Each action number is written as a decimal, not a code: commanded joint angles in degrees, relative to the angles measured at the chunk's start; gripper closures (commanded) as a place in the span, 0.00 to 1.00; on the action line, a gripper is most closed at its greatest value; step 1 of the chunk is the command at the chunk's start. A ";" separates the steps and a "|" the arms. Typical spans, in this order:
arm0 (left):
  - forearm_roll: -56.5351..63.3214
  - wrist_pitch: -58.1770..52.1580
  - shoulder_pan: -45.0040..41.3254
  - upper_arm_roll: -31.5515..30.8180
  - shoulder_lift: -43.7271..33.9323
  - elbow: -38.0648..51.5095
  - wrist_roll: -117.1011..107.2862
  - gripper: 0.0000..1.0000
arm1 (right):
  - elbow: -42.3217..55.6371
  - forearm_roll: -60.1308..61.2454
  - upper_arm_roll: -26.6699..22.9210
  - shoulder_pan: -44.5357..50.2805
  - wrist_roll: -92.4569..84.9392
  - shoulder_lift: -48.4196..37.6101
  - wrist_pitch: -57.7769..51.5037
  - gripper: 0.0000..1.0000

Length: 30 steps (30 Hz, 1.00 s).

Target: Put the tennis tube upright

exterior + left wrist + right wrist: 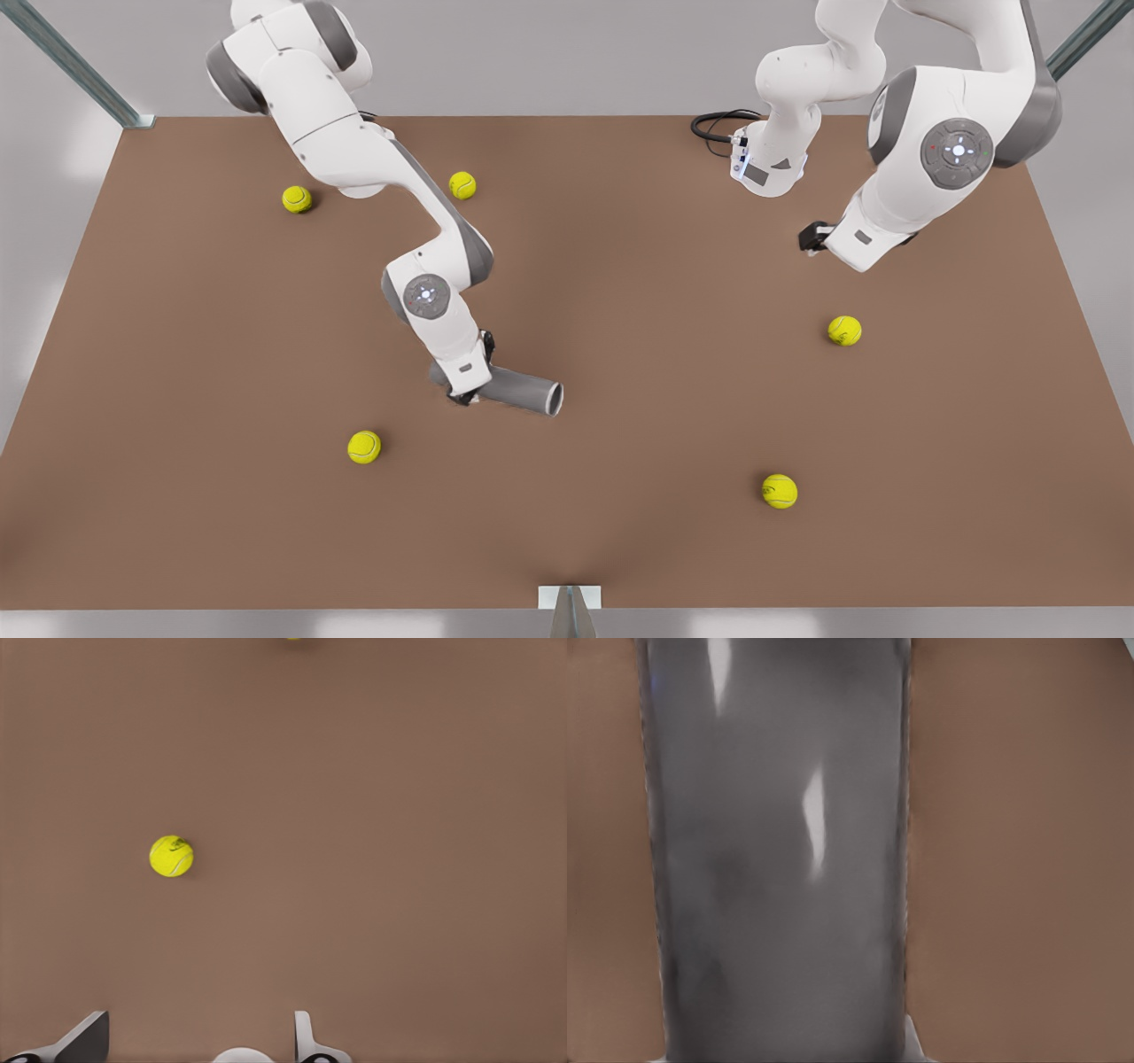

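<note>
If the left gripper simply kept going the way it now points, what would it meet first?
Most likely the bare brown table. The left gripper, open, points down at it in its wrist view; the nearest tennis ball lies off to the side of that line, though depth is hard to judge.

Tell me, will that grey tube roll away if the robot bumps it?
Probably not. The tennis tube is held on its side in the right gripper, so its round body can't freely roll sideways. Its surface looks smooth and shiny, so it may slip in a grip. The right tool sits right over it; the left tool waits apart.
</note>
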 commanded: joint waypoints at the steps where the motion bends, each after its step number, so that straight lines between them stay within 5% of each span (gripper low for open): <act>1: 0.00 0.01 -0.08 0.01 0.00 -0.04 0.00 0.00 | 0.62 -0.02 -0.19 0.92 -1.03 0.42 0.13 0.25; 10: -20.12 3.79 5.36 -0.08 1.05 -0.74 -1.14 0.00 | 4.84 -3.98 -0.36 7.34 -14.83 4.46 6.81 0.25; 15: -41.75 12.66 10.11 -0.17 10.98 -0.65 1.32 0.01 | 4.84 -3.10 -1.24 11.12 -13.95 5.87 6.90 0.25; 22: -41.05 13.02 11.69 -0.08 15.73 -0.65 6.33 0.01 | 4.84 1.65 -9.33 20.78 -7.71 8.42 5.93 0.25; 29: -40.96 13.02 11.87 -0.08 17.66 -0.48 8.44 0.01 | 8.70 2.00 -12.32 23.16 -7.27 13.96 8.22 0.25; 30: -40.96 13.02 11.87 -0.08 17.93 -0.39 8.88 0.01 | 9.49 2.00 -12.41 23.25 -7.18 14.66 8.22 0.13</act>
